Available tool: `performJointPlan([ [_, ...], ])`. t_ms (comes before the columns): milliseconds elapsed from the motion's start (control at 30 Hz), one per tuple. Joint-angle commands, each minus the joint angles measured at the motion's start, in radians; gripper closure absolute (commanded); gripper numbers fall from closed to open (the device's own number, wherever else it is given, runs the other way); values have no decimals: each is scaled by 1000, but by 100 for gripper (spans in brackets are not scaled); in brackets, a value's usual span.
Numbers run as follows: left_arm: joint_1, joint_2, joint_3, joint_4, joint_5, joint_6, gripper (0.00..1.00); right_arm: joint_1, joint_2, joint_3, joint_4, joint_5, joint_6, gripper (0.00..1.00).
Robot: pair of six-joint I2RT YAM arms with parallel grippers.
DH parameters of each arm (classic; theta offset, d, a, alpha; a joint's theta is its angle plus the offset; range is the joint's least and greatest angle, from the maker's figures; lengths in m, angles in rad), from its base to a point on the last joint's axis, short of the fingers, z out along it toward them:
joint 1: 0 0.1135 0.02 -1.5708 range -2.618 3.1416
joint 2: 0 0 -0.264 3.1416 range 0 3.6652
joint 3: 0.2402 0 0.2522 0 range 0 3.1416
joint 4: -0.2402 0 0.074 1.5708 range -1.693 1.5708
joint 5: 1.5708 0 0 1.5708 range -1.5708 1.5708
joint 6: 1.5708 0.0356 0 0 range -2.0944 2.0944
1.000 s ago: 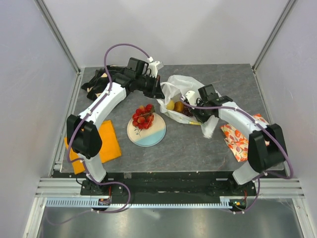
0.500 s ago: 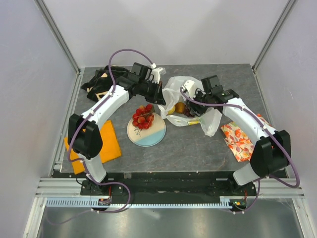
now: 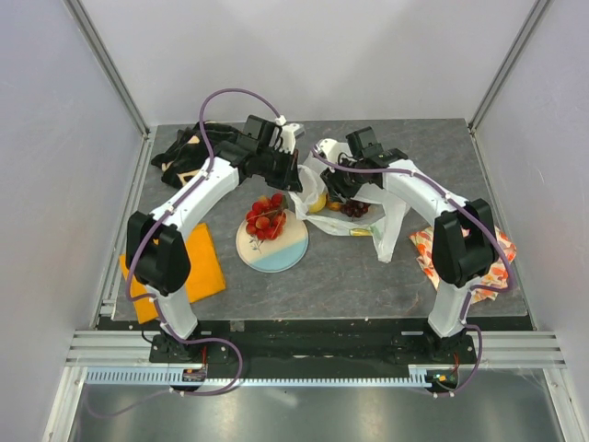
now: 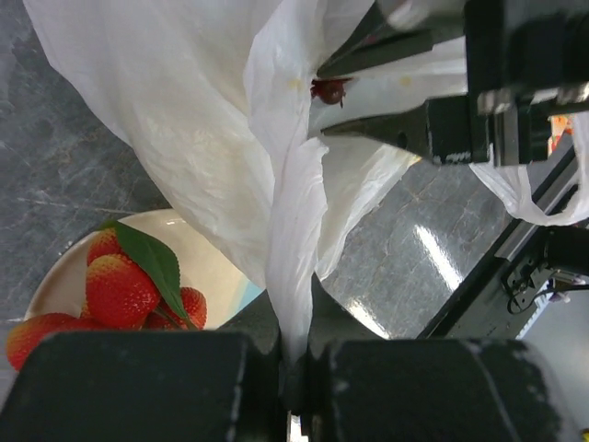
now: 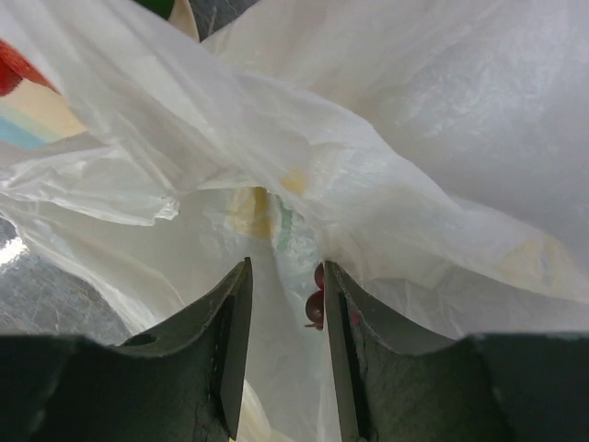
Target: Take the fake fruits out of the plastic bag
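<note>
The white plastic bag [image 3: 386,207] lies right of centre, and my left gripper [image 3: 293,177] is shut on its left edge. In the left wrist view a twisted strip of bag [image 4: 296,230] runs down into the closed left gripper [image 4: 294,368]. My right gripper [image 3: 337,182] is inside the bag mouth with its jaws a little apart. Dark red-purple grapes [image 5: 316,299] sit between them in the right wrist view, against the right finger [image 5: 345,322]. The grape bunch [image 3: 355,210] and a yellow fruit [image 3: 317,203] lie in the bag. The red berry cluster [image 3: 266,214] lies on the plate [image 3: 276,253].
A black bag [image 3: 184,147] lies at the back left. An orange cloth [image 3: 195,262] lies front left, and a fruit-patterned cloth [image 3: 425,250] lies at the right under the right arm. The plate with berries [image 4: 110,285] shows just below the held bag.
My right gripper has swung left and toward the back, into the bag mouth. The left gripper barely moved and keeps its hold on the bag edge.
</note>
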Motion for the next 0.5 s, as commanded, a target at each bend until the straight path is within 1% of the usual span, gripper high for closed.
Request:
performJointPlan([
  [0, -5, 2, 72, 10, -61, -15, 98, 32, -30, 40, -7, -49, 1, 56],
  [100, -3, -7, 75, 4, -193, -32, 99, 70, -13, 42, -11, -34, 30, 56],
  [167, -2, -10, 78, 0, -224, -47, 98, 95, 1, 51, -13, -5, 51, 58],
  [233, -3, -9, 83, -2, -230, -53, 99, 110, 5, 60, -15, 11, 79, 60],
  [333, -5, 4, 78, -2, -195, -61, 98, 119, 15, 66, 5, 61, 125, 60],
  [367, -3, 7, 75, 1, -192, -63, 98, 119, 30, 75, 13, 113, 139, 60],
  [467, -3, 10, 60, 7, -190, -58, 99, 118, 80, 120, 31, 202, 219, 59],
])
